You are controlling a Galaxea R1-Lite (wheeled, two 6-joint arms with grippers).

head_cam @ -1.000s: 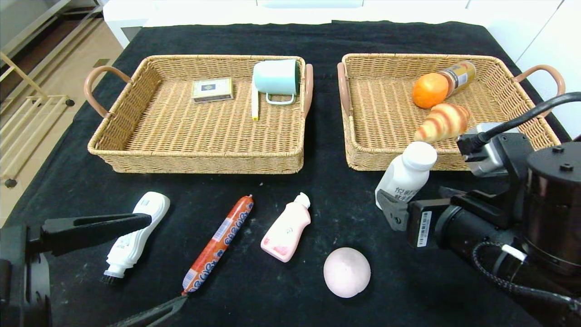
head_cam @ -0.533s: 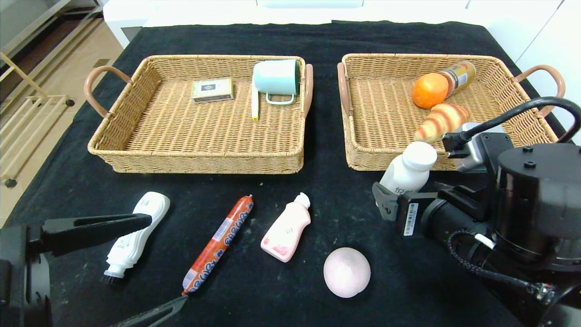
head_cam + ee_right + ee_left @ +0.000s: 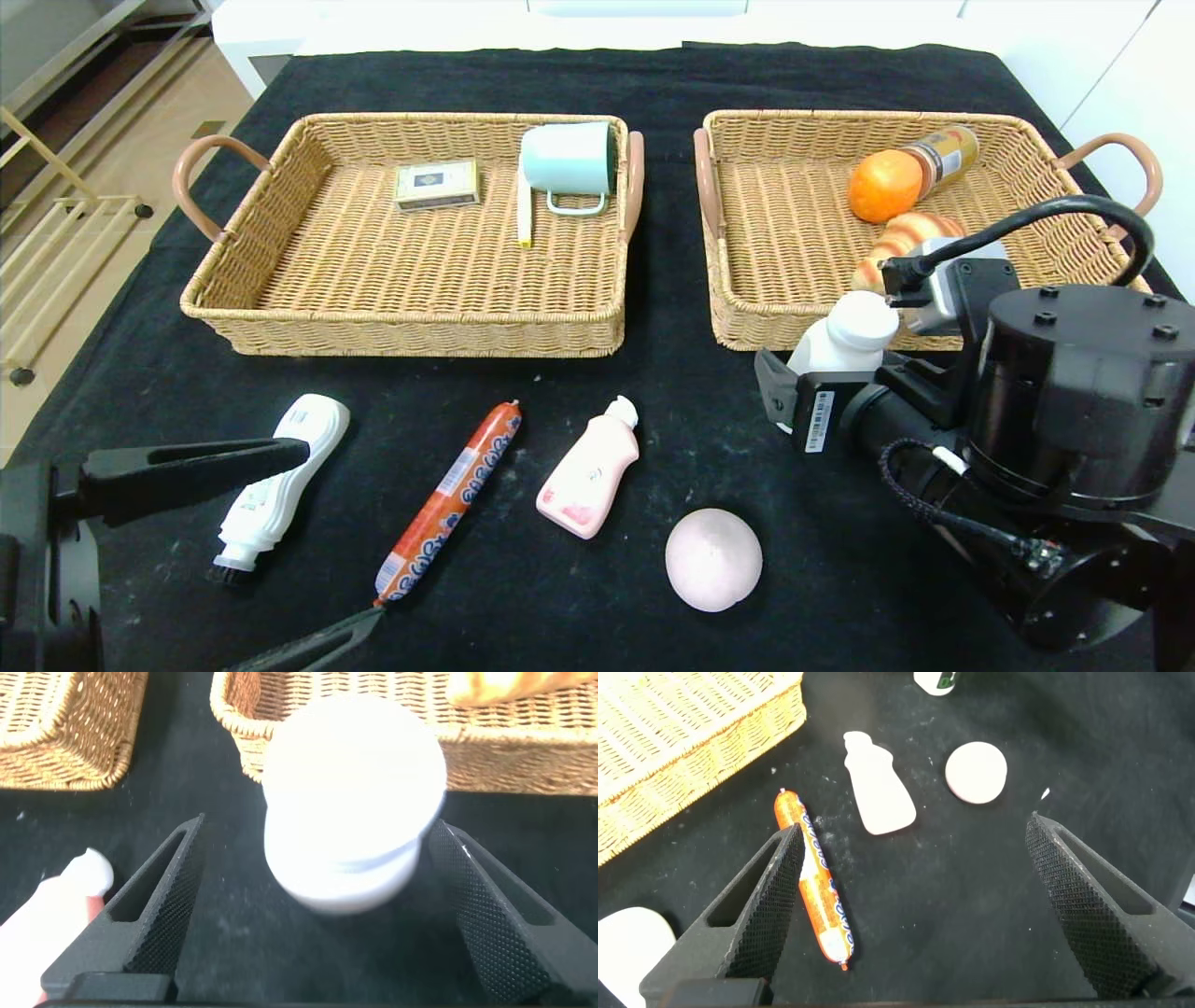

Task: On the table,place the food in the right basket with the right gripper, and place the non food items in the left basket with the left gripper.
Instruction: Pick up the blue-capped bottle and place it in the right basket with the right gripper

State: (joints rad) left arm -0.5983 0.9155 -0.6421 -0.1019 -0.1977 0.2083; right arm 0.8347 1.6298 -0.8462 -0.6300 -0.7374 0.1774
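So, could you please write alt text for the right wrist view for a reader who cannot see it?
A white bottle stands close up between the open fingers of the right gripper, not yet gripped. Behind it is the front wall of the right basket, with a second wicker basket to one side and a pink bottle lying on the black tablecloth.

You've got a black counter (image 3: 653, 84) carrying two tan woven baskets (image 3: 411, 252) with brown handles; the left one shows a mint-green mug (image 3: 568, 161) and a cream box (image 3: 436, 184) with a dark label. In the right basket (image 3: 784, 224) you see an orange (image 3: 883, 186) and a golden-brown striped croissant (image 3: 892, 245). Up front: white milk bottle (image 3: 843, 338), pale pink bun (image 3: 713, 559), pink-and-white bottle (image 3: 588, 469), orange sausage (image 3: 448, 500) with blue-and-white print, white brush (image 3: 277, 483) with black bristles.
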